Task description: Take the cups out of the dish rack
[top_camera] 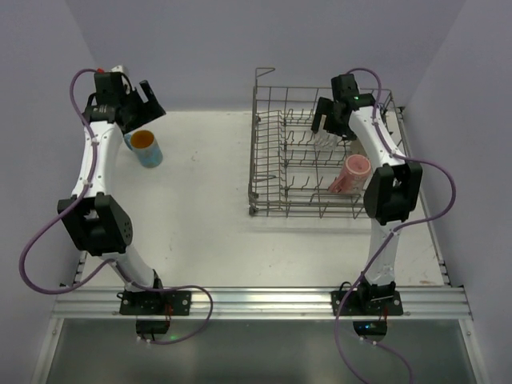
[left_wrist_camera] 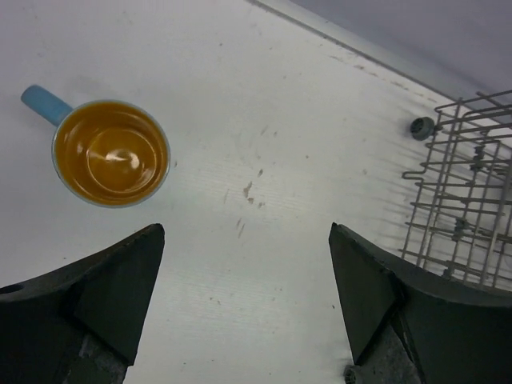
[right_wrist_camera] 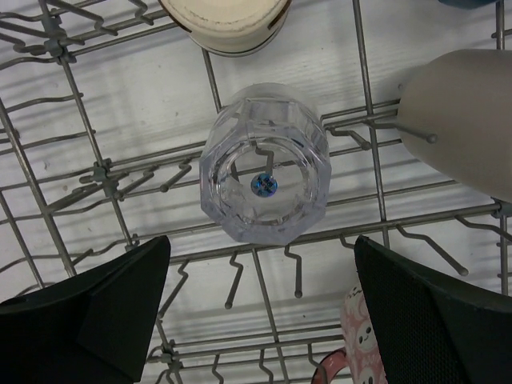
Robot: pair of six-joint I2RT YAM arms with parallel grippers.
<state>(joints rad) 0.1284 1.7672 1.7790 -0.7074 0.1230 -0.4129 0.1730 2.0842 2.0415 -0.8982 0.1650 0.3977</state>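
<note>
Cups are seen in two places. A blue mug [top_camera: 146, 148] with an orange inside is stood upright on the worktop [top_camera: 208, 192] at the far left, well apart from the rack [top_camera: 265, 160], which is set on the right half. The left fingers [left_wrist_camera: 120, 288] are spread wide with nothing between them; they are held above the worktop, near the mug but apart from it, and in the left wrist view the mug lies beyond the left-hand finger, its handle turned away.

Inside the rack, a clear glass [right_wrist_camera: 266, 174] is seated over a grey prong [right_wrist_camera: 264, 184], which is seen through its base. The right fingers [right_wrist_camera: 112, 308] are held wide open above the rack, one to each side of the glass, and neither is seen touching it. A beige cup [right_wrist_camera: 468, 120] is propped on prongs just right of the glass, and a cream cup [right_wrist_camera: 226, 20] is placed beyond it. A pink mug [top_camera: 352, 174] is laid tilted among the wires at the near right of the rack, beside the right arm.
</note>
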